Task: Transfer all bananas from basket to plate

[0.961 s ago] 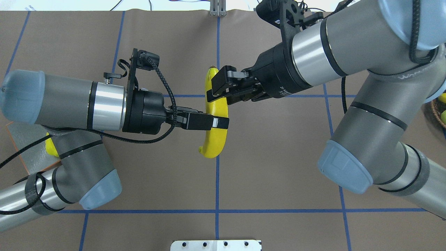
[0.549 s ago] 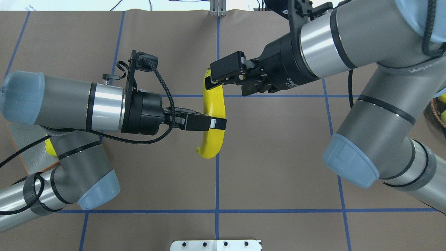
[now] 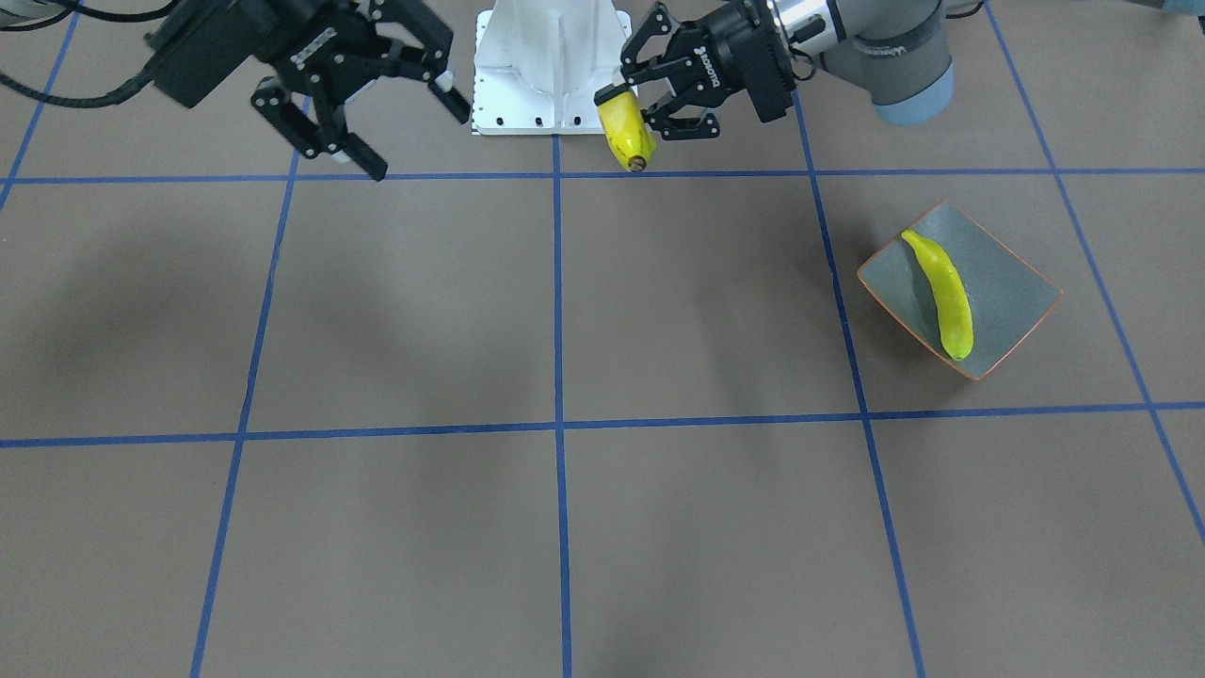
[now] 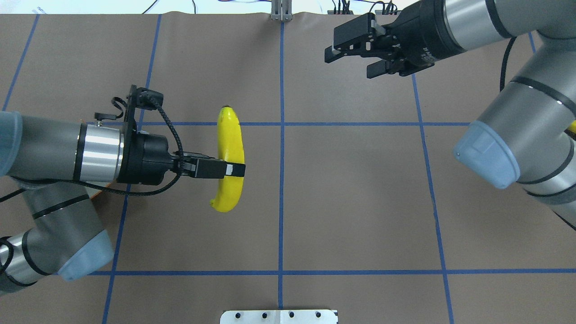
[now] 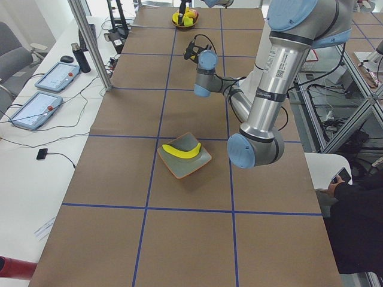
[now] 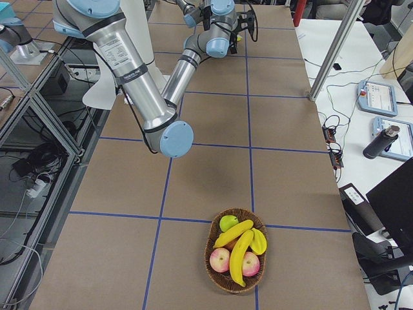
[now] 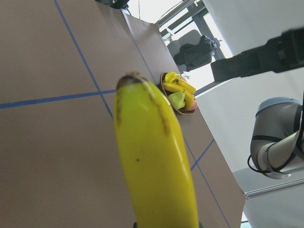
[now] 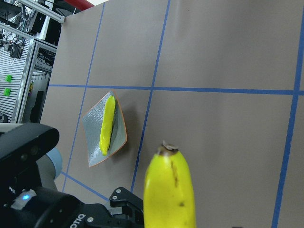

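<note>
My left gripper (image 4: 230,170) is shut on a yellow banana (image 4: 229,135) and holds it level above the table, left of the centre line. The same banana (image 3: 626,141) points down and forward in the front view. My right gripper (image 4: 348,63) hangs open and empty at the far right. The grey-green plate (image 3: 1012,292) holds one greenish-yellow banana (image 3: 939,292). Further bananas (image 6: 239,248) lie in the wicker basket (image 6: 213,266) at the table's right end.
The basket also holds red apples (image 6: 220,259) and a green fruit (image 6: 228,222). The robot's white base plate (image 4: 279,316) is at the near edge. A person (image 5: 359,227) sits beside the table's left end. Tablets (image 5: 37,109) lie on a side table.
The right gripper released the banana's far end and drew back up and right. The left arm carried the banana leftward, towards the plate's side.
</note>
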You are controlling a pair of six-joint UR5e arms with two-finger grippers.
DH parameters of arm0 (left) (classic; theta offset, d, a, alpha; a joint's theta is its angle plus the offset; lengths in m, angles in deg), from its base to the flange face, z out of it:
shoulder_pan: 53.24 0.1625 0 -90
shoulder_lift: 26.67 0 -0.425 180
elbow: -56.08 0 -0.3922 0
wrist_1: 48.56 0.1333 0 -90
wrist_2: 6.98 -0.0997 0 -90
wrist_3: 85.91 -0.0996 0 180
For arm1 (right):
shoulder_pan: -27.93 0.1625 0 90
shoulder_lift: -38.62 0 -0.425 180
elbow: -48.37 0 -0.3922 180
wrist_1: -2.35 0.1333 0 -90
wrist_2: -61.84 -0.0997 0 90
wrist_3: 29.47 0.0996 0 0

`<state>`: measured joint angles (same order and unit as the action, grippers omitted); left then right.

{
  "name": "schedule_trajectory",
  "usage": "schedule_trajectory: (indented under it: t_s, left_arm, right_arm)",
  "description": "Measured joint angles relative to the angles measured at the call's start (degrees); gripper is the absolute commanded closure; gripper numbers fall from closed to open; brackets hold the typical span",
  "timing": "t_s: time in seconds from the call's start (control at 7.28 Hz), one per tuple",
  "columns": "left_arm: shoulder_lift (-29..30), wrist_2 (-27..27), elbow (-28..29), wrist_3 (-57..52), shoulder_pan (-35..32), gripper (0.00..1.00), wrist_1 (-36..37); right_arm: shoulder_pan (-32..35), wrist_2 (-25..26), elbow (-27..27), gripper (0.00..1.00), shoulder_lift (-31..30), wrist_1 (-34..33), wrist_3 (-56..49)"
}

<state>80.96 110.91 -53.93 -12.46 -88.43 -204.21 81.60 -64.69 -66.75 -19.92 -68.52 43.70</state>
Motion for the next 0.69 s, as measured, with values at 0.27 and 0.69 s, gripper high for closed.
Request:
schedule_trajectory:
  t_s: [0.27, 0.69]
  left_arm:
    - [-7.51, 0.03, -1.27, 0.05, -2.8, 1.0, 0.11]
    - [-16.79, 1.1, -2.03, 0.13, -9.23, 1.0, 2.39]
  right_arm:
    - [5.51, 0.04, 5.7, 0.0, -3.23, -0.15, -7.97]
    - [11.95, 0.03, 10.13, 0.0, -11.7, -0.38, -25.79]
